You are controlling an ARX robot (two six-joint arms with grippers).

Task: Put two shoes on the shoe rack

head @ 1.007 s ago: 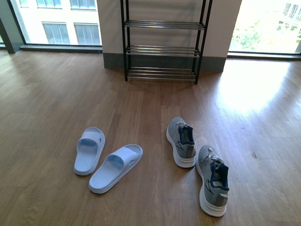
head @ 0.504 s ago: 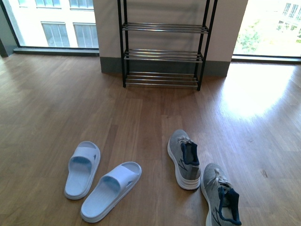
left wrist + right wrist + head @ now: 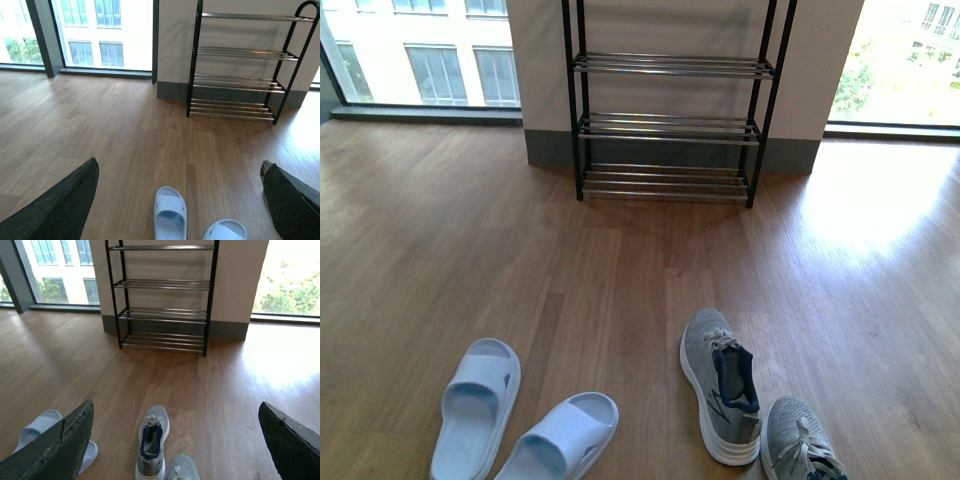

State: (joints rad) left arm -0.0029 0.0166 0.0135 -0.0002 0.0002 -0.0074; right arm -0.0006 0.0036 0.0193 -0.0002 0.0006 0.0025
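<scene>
Shoe rack (image 3: 667, 128) upright against far wall. All four shoes on wood floor (image 3: 620, 280), well short of rack. Grey sneakers (image 3: 720, 395) on right, toes toward rack, one just behind other. Pale slide sandals (image 3: 475, 410) left of them. Left gripper (image 3: 178, 167) and right gripper (image 3: 176, 406) both spread wide, nothing held, hovering above shoes.

Black left gripper (image 3: 179, 163), black right gripper (image 3: 176, 404), rough matte wedge-shaped fingers (image 3: 60, 205)
</scene>
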